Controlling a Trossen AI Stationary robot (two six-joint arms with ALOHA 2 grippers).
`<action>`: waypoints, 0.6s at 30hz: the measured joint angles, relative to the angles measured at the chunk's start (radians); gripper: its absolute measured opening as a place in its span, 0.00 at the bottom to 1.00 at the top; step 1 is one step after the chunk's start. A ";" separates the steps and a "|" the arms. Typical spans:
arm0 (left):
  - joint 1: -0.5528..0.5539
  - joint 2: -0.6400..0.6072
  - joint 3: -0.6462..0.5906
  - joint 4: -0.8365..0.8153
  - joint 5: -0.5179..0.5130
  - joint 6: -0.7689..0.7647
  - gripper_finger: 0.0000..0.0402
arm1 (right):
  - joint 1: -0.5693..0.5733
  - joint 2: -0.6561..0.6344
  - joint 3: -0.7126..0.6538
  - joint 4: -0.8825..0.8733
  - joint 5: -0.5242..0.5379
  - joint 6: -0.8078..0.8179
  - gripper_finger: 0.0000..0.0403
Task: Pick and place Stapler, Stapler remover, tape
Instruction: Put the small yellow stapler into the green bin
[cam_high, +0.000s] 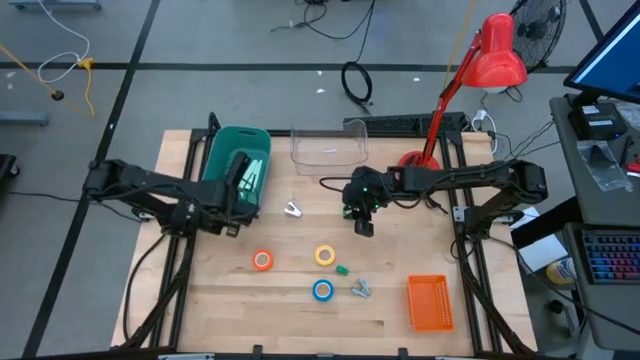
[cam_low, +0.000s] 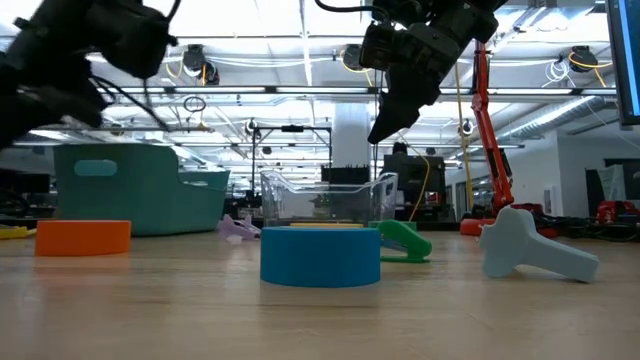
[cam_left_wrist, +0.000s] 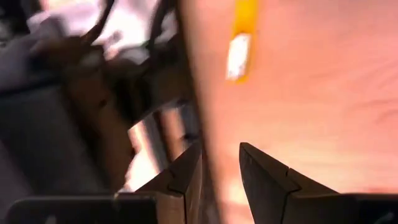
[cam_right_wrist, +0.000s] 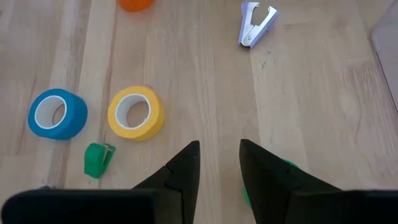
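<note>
While the right gripper (cam_right_wrist: 219, 143) hangs above the middle of the table (cam_high: 200, 300), its fingers stand narrowly apart with only bare wood between them. A sliver of green peeks from behind one finger, possibly the green roll, though too little shows to be sure.

Toward the front lie the yellow tape (cam_right_wrist: 135, 112), blue tape (cam_right_wrist: 57, 114) and orange tape (cam_high: 262, 260), all flat with their open centres facing up. A small green stapler (cam_right_wrist: 98, 159) sits between the yellow and blue rolls, and a pale grey piece (cam_high: 361, 289) is just beside the blue one.

The staple remover (cam_right_wrist: 256, 22) lies alone, nearer the teal bin (cam_high: 238, 160), long axis slanted across the boards. A clear tub (cam_high: 330, 145) stands behind and an orange basket (cam_high: 430, 302) at the front right.

The left gripper (cam_left_wrist: 221, 146) is moving by the table's left edge, narrowly parted and empty.
</note>
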 joint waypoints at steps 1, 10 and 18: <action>-0.017 0.003 -0.008 -0.007 0.014 -0.020 0.28 | 0.000 0.000 0.000 0.001 0.000 0.003 0.27; -0.078 0.004 -0.109 0.081 0.041 -0.197 0.28 | 0.000 0.000 0.000 0.004 0.001 0.003 0.26; -0.078 0.048 -0.117 0.236 -0.141 -0.235 0.28 | 0.000 0.000 0.000 0.010 0.001 0.003 0.26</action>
